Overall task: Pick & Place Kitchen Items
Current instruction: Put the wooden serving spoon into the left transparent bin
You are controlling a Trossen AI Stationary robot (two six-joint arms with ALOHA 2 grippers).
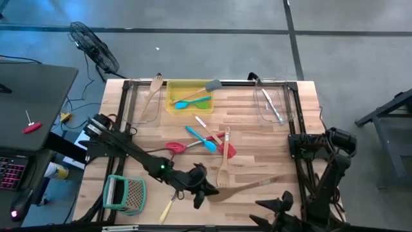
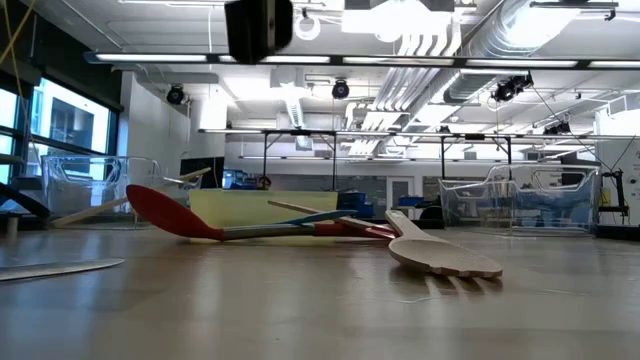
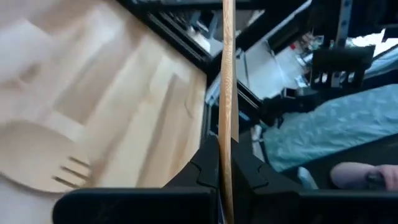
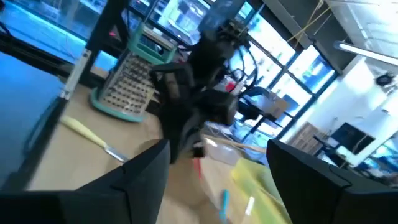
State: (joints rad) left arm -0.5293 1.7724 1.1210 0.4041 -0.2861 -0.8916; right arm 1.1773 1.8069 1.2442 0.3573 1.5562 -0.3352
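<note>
The left pincer, low centre of the high view, pinches a pale wooden spatula by its handle, well above the table. The right pincer, lower right, stands spread and empty. Likely a carry: next, lift toward a bin.

A pale wooden table carries a yellow tray and two clear bins along its far edge. Red and blue spatulas and a wooden fork lie mid-table. A green-framed grater and a yellow-handled knife rest near the front edge.
</note>
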